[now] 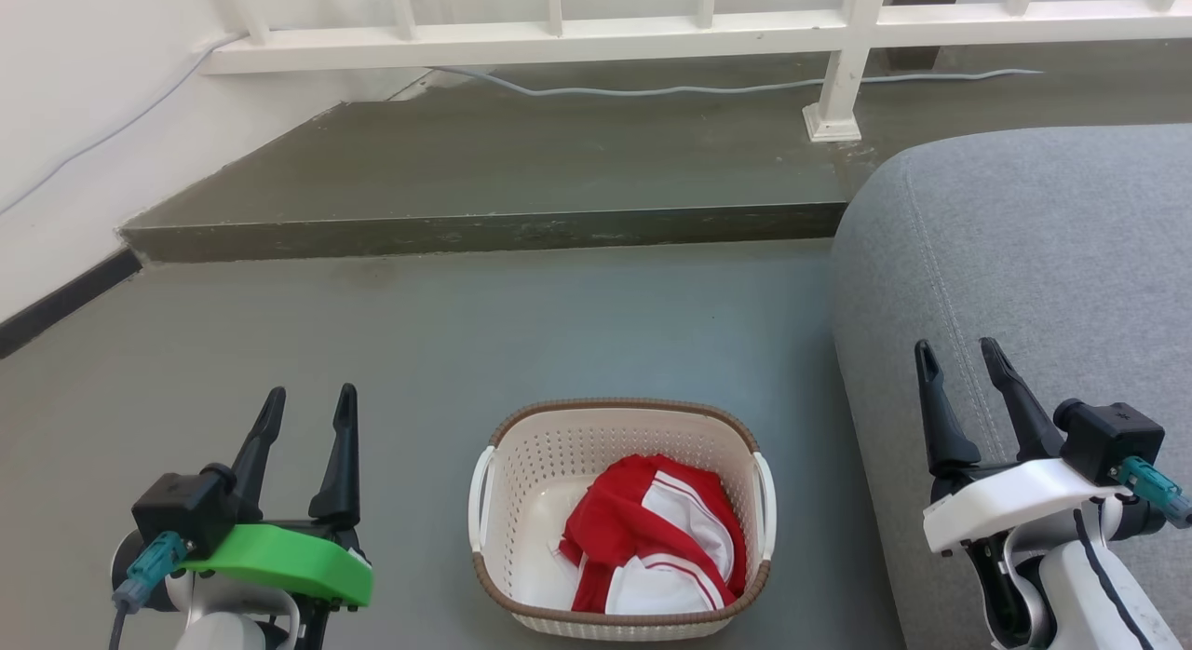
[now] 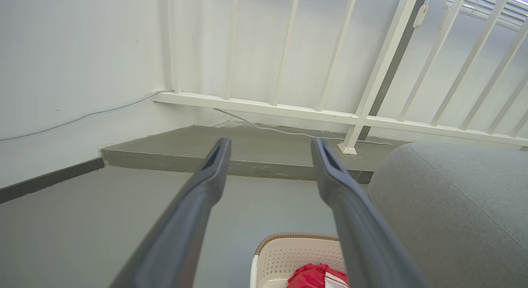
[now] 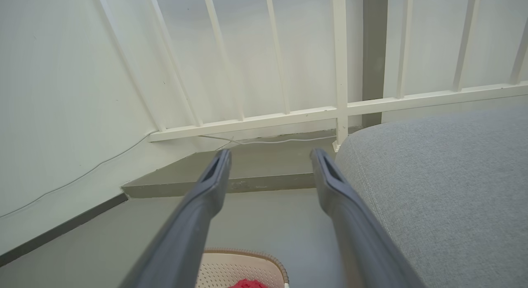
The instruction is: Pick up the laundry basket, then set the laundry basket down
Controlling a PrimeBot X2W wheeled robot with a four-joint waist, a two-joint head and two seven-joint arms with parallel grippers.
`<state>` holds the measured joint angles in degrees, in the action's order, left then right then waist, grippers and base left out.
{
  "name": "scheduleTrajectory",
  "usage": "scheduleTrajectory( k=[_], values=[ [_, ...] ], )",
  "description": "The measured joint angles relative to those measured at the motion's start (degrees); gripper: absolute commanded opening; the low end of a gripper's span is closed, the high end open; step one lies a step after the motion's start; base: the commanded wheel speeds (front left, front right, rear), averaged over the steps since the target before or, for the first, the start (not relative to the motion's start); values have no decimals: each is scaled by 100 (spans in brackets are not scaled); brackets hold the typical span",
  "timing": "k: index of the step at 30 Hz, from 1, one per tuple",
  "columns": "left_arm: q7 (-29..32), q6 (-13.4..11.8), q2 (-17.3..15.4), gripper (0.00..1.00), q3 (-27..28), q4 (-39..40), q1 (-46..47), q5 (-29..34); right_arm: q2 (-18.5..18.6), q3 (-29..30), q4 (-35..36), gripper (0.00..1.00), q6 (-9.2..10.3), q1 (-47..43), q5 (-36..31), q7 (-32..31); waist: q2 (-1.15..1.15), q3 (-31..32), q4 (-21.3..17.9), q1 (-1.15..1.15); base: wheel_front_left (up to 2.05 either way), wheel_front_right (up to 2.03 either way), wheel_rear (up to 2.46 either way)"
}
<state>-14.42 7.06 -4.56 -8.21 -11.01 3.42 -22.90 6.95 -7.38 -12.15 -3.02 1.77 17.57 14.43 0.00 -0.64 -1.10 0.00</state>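
Note:
The cream perforated laundry basket with a brown rim and white side handles stands on the grey floor at the bottom centre of the head view. A red and white garment lies inside it. My left gripper hovers open to the basket's left, apart from it. To the right, my right gripper is open over the sofa's edge. The basket's far rim peeks in at the bottom of the left wrist view between the open fingers. In the right wrist view the basket lies low between the fingers.
A grey sofa fills the right side, close to the basket. A raised concrete step runs across behind, with a white railing and a grey cable on it. A white wall bounds the left.

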Motion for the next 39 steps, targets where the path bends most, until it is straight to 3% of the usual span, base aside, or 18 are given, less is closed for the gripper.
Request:
scheduleTrajectory(
  k=[19, 20, 31, 39],
  values=[
    [0, 5, 47, 100, -4, 2, -5, 38, -121, 115, 4, 100, -119, 1, -102, 0, 0, -17, -29, 0, 0, 0, 0],
    [0, 5, 48, 0, -35, 7, -5, 33, -125, 119, 4, 0, -120, 1, -102, 0, 0, -19, -31, 0, 0, 0, 0],
    [67, 3, 160, 0, -113, -304, -159, -193, -254, 168, -323, 0, -116, -226, 137, -94, 0, -14, -25, 0, 0, 0, 0],
    [205, 3, 162, 0, -53, -300, -162, -901, -278, 339, -396, 0, -120, -199, 837, -297, 0, -9, -11, 0, 0, 0, 0]
  ],
)
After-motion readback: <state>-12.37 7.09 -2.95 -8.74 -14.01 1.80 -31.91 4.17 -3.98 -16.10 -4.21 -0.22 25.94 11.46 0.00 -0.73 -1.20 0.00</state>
